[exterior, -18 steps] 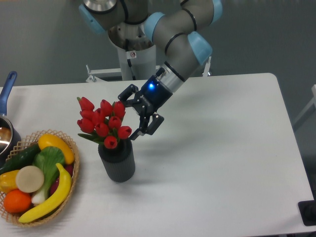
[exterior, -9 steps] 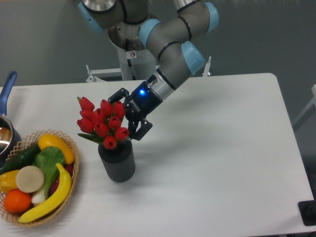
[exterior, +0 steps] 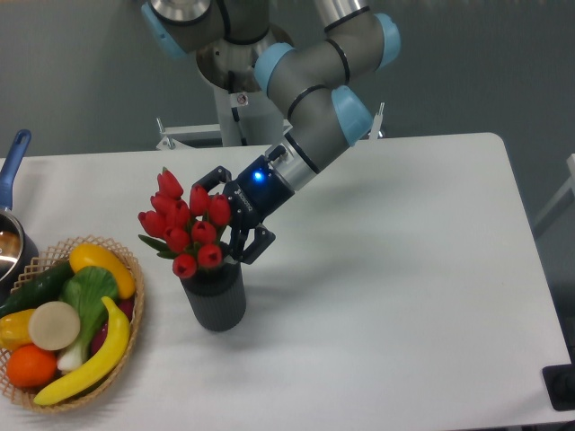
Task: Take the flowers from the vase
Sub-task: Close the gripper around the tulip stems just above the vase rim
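The flowers [exterior: 182, 221], a bunch of red tulip buds with green leaves, stand in the dark grey ribbed vase [exterior: 214, 302] at the table's front left. My gripper [exterior: 232, 214] comes in from the right at bud height. It is open, with one finger above the bunch's right side and the other low by the vase rim. The rightmost buds lie between the fingers and touch the gripper body. The stems are hidden inside the vase.
A woven basket [exterior: 137, 310] with banana, orange, cucumber and other produce sits just left of the vase. A pot with a blue handle [exterior: 13, 162] is at the far left edge. The arm's base [exterior: 238, 99] stands behind the table.
The gripper has moved left into the bunch's right side. The buds have twisted clockwise, the lower ones moving left and a little down, and the bunch now leans away from the gripper.
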Tool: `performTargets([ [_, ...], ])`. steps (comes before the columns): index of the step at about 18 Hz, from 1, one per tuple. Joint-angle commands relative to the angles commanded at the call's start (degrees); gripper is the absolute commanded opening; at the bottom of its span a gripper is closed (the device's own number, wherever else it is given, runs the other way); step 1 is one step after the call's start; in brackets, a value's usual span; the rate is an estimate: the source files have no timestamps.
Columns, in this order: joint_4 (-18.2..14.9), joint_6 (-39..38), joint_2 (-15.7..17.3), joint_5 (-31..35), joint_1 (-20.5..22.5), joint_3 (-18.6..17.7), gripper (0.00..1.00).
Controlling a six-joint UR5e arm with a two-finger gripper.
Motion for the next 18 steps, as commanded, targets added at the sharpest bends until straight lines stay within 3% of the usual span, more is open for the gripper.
performTargets([
  [9, 0.0, 0.0, 0.44, -0.26, -0.7, -0.09, 0.98],
  [11, 0.0, -0.44, 0.35, -0.35, -1.49, 0.17, 0.86],
  [15, 0.0, -0.79, 0.18, -0.18, -1.5, 0.35, 0.72],
  [18, 0.0, -0.7, 0.0, -0.18, -1.5, 0.44, 0.66],
])
